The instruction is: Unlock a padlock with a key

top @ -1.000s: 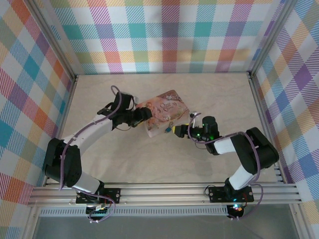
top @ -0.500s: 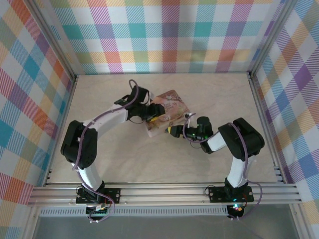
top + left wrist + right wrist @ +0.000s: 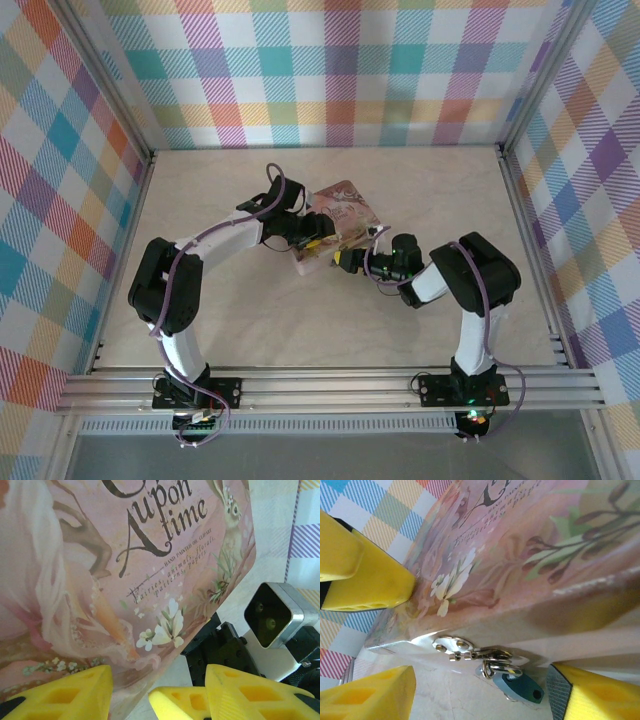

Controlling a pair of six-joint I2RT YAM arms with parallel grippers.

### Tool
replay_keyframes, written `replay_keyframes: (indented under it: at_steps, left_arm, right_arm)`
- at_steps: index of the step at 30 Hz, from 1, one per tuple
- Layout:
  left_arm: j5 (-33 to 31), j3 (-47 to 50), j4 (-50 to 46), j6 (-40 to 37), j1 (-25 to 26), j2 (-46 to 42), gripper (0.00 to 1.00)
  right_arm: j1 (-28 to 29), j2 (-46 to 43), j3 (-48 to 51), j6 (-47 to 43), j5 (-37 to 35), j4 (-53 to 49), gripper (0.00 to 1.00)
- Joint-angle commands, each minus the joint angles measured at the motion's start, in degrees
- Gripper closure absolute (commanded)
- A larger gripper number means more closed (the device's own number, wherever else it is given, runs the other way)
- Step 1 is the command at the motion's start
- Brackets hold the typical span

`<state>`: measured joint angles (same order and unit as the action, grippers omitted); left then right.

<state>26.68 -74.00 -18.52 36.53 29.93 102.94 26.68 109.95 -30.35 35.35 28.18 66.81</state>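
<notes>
Mia: Where is the padlock?
Ben: The little blue padlock (image 3: 512, 684) hangs from the clasp (image 3: 451, 645) on the front of the pink tin (image 3: 530, 555), low down by the counter (image 3: 250, 320)
Mia: Why are the right fingers (image 3: 375, 695) there?
Ben: They stand wide, one on each side of the padlock, not touching it. I think they want to grab it
Mia: And the left fingers (image 3: 65, 692)?
Ben: They are half apart at the tin's corner. One looks to touch the tin, maybe to stop it sliding. I cannot tell if they squeeze
Mia: What is the room like?
Ben: The counter is pale and smooth, and the walls (image 3: 340, 60) are bright checks
</notes>
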Motion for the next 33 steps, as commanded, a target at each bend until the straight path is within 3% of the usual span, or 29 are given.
replay_keyframes:
  at_steps: [1,33]
  left_arm:
    - [-0.2,-0.5,-1.2,-1.0,0.5,0.7,0.48]
    - [-0.7,0.1,-1.0,-1.0,0.5,0.7,0.48]
  right_arm:
    - [0.3,1.4,-1.2,0.5,1.3,3.6,0.31]
    - [1.0,5.2,-2.5,2.7,5.5,9.2,0.56]
